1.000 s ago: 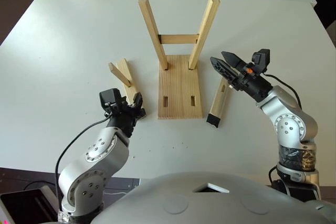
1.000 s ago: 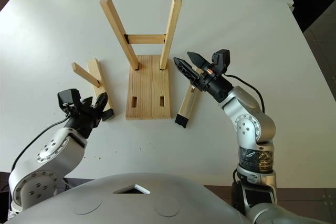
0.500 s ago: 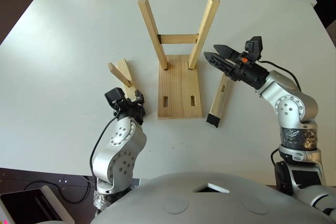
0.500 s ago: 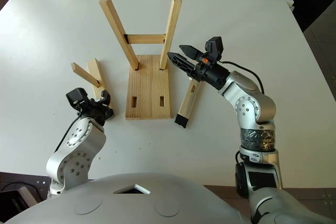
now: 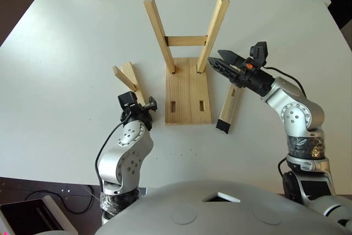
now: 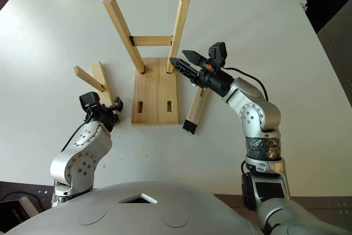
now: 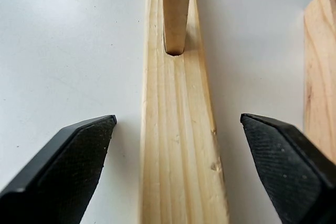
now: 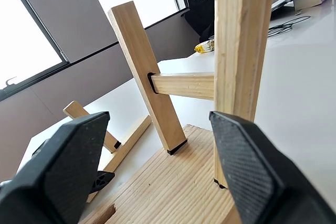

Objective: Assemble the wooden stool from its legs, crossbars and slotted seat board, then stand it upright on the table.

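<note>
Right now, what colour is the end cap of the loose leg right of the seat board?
Black; the end cap shows best in the left eye view.

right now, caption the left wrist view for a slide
Open black fingers straddle a pale wooden leg, a wooden crossbar slotted into it.

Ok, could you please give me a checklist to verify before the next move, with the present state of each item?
1. Left pincer open, astride the lying leg: ok.
2. Its crossbar fully seated: cannot tell.
3. Right pincer open beside the standing legs: ok.
4. Standing legs seated in the seat board: ok.
5. Near slots free: ok.
6. Spare leg beside the seat board gripped: not ok.
</note>
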Controlling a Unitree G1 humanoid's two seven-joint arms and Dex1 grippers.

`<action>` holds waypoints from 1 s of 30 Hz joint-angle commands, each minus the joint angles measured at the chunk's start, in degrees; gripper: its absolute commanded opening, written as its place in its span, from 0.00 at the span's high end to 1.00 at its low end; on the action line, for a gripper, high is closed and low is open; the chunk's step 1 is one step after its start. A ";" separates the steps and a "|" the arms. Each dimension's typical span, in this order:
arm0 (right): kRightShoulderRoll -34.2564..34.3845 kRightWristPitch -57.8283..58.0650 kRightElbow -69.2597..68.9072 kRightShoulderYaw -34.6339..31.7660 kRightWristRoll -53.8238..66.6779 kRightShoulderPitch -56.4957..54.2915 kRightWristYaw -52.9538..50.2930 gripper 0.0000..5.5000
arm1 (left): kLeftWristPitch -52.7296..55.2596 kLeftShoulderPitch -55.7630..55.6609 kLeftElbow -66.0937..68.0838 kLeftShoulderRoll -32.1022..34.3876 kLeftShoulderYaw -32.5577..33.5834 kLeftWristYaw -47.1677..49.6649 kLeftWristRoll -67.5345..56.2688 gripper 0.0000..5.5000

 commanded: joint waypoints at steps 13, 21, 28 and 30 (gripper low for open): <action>2.80 -1.47 -3.33 -0.74 0.29 2.43 -3.42 0.36 | 17.20 1.68 -4.80 -7.10 6.87 -1.02 -1.86 0.37; 4.51 -2.45 -5.78 -1.06 0.55 5.20 -5.09 0.36 | 22.16 0.56 -6.99 -5.70 10.00 -3.00 -1.75 0.59; 7.29 -5.22 -7.33 -0.51 -0.40 7.89 -7.64 0.36 | 27.07 -3.45 -6.63 -2.17 14.99 -7.81 -0.70 0.63; 7.77 -6.01 -7.57 -0.31 -0.57 8.28 -7.97 0.36 | 26.86 -5.23 -5.81 -1.66 16.00 -8.98 -0.10 0.63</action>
